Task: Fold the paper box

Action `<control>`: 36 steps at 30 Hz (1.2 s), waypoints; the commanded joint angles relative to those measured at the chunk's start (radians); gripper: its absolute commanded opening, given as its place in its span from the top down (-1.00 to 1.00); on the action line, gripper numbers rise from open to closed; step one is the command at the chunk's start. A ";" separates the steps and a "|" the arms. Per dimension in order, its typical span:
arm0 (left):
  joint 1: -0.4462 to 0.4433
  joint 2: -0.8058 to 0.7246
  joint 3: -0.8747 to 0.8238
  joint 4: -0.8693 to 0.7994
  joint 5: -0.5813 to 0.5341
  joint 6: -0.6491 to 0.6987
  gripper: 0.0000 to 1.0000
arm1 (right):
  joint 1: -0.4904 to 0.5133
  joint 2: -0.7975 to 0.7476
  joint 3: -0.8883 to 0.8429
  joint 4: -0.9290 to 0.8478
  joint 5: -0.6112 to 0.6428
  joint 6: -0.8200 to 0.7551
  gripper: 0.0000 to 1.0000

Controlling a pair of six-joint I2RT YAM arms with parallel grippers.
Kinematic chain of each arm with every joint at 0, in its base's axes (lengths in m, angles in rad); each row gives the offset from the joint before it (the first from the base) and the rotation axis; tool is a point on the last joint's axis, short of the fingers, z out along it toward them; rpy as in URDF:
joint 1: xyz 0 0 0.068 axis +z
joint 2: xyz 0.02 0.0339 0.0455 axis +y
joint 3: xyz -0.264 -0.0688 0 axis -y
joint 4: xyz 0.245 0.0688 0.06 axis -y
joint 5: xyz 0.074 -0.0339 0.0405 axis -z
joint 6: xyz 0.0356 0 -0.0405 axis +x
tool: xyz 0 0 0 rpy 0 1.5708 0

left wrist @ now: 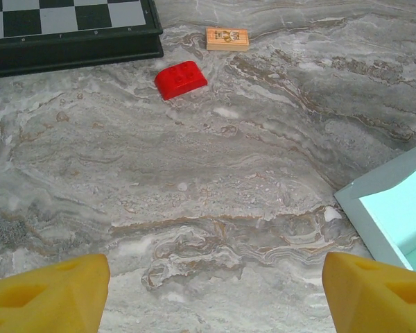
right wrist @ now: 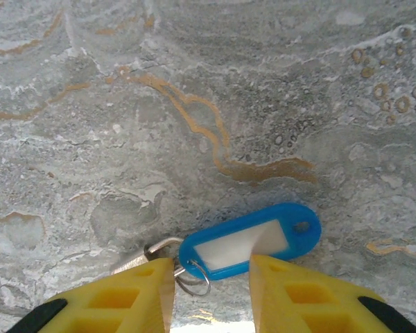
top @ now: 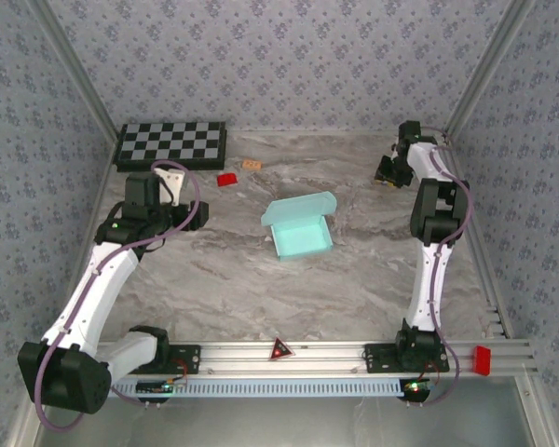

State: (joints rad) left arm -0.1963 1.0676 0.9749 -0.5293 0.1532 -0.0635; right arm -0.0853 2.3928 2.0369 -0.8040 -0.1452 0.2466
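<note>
**A:** Yellow fingertips of the left gripper are the closest thing, at the bottom of the left wrist view. How do they stand?

**B:** Wide apart, with bare marble table between them. This pincer is open and holds nothing. It hangs to the left of the paper box, well apart from it.

**A:** And the box itself?

**B:** It lies in the middle of the table, pale aqua. Its walls are already up and its lid flap stands open on the far side. No gripper touches it.

**A:** What else is left of the box?

**B:** The checkerboard is far left and behind. A red toy brick and a small wooden tile are closer to the box, also behind it.

**A:** To the right of the box?

**B:** The right gripper is far right and behind, low over a blue key tag with a metal ring. Its fingers stand partly apart. The ring is in the gap between them, not pinched as far as I can see.
</note>
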 commanded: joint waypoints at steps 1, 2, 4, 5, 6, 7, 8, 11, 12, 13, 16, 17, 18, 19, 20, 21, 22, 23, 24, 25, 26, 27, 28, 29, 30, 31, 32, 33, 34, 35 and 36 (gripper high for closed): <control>0.006 -0.009 -0.001 -0.025 0.021 0.020 -0.60 | 0.010 0.033 0.024 -0.050 0.019 0.011 0.36; 0.006 -0.009 -0.001 -0.025 0.020 0.021 -0.60 | 0.011 0.037 0.024 -0.051 0.019 0.010 0.40; 0.006 -0.009 -0.001 -0.026 0.020 0.023 -0.60 | 0.014 0.039 0.028 -0.054 0.022 0.008 0.43; 0.005 -0.009 -0.001 -0.026 0.019 0.023 -0.60 | 0.016 0.041 0.027 -0.058 0.025 0.006 0.43; 0.005 -0.009 -0.001 -0.026 0.019 0.024 -0.60 | 0.020 0.041 0.028 -0.062 0.032 0.003 0.43; 0.007 -0.009 -0.001 -0.026 0.019 0.025 -0.60 | 0.021 0.041 0.027 -0.067 0.039 0.002 0.43; 0.007 -0.009 -0.001 -0.026 0.017 0.024 -0.60 | 0.024 0.039 0.026 -0.074 0.044 -0.002 0.45; 0.006 -0.008 -0.002 -0.027 0.019 0.024 -0.60 | 0.030 0.037 0.020 -0.082 0.052 -0.011 0.50; 0.007 -0.008 -0.002 -0.027 0.019 0.026 -0.60 | 0.034 0.035 0.019 -0.087 0.062 -0.012 0.51; 0.007 -0.006 -0.002 -0.028 0.019 0.027 -0.60 | 0.035 0.033 0.017 -0.092 0.071 -0.014 0.51; 0.006 -0.005 -0.004 -0.030 0.018 0.030 -0.60 | 0.040 0.028 0.013 -0.108 0.102 -0.021 0.52; 0.006 -0.005 -0.005 -0.029 0.018 0.031 -0.60 | 0.042 0.026 0.009 -0.117 0.113 -0.024 0.53; 0.007 -0.004 -0.005 -0.031 0.017 0.031 -0.60 | 0.042 0.019 0.001 -0.118 0.125 -0.029 0.53; 0.007 -0.004 -0.004 -0.031 0.017 0.031 -0.60 | 0.045 0.011 -0.009 -0.118 0.132 -0.035 0.54; 0.007 -0.002 -0.003 -0.031 0.017 0.031 -0.60 | 0.045 0.002 -0.023 -0.118 0.141 -0.045 0.57; 0.007 -0.001 -0.002 -0.031 0.019 0.031 -0.60 | 0.046 -0.010 -0.035 -0.118 0.149 -0.055 0.61; 0.006 -0.001 -0.002 -0.031 0.019 0.030 -0.60 | 0.048 -0.021 -0.046 -0.116 0.160 -0.066 0.63; 0.006 -0.001 -0.001 -0.031 0.021 0.029 -0.60 | 0.049 -0.033 -0.060 -0.118 0.174 -0.077 0.66; 0.006 -0.001 -0.001 -0.031 0.022 0.029 -0.60 | 0.050 -0.043 -0.069 -0.121 0.185 -0.089 0.70; 0.007 -0.001 -0.001 -0.031 0.022 0.028 -0.60 | 0.049 -0.052 -0.075 -0.124 0.194 -0.100 0.72; 0.006 -0.002 -0.001 -0.030 0.024 0.029 -0.60 | 0.049 -0.062 -0.082 -0.130 0.202 -0.111 0.75; 0.007 -0.001 -0.001 -0.030 0.024 0.028 -0.60 | 0.049 -0.071 -0.086 -0.133 0.212 -0.123 0.75; 0.007 -0.001 -0.001 -0.031 0.024 0.028 -0.60 | 0.049 -0.079 -0.090 -0.135 0.218 -0.131 0.75; 0.007 -0.001 -0.001 -0.030 0.024 0.029 -0.60 | 0.049 -0.087 -0.095 -0.137 0.221 -0.138 0.75; 0.007 -0.001 -0.001 -0.031 0.024 0.028 -0.60 | 0.049 -0.096 -0.100 -0.138 0.221 -0.146 0.75; 0.006 -0.001 -0.001 -0.031 0.026 0.028 -0.60 | 0.050 -0.103 -0.103 -0.139 0.221 -0.150 0.75; 0.006 -0.001 -0.001 -0.030 0.026 0.027 -0.60 | 0.049 -0.113 -0.110 -0.137 0.218 -0.152 0.74; 0.007 -0.001 0.001 -0.030 0.028 0.026 -0.60 | 0.050 -0.121 -0.117 -0.135 0.206 -0.152 0.73; 0.007 -0.002 0.001 -0.030 0.027 0.026 -0.60 | 0.049 -0.127 -0.123 -0.131 0.187 -0.152 0.72; 0.007 -0.003 -0.001 -0.029 0.027 0.024 -0.60 | 0.047 -0.134 -0.127 -0.125 0.165 -0.150 0.72; 0.006 -0.003 -0.001 -0.030 0.027 0.024 -0.60 | 0.047 -0.141 -0.130 -0.119 0.149 -0.147 0.72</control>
State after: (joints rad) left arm -0.1963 1.0679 0.9710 -0.5503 0.1650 -0.0494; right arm -0.0349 2.3108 1.9202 -0.8967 0.0357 0.1184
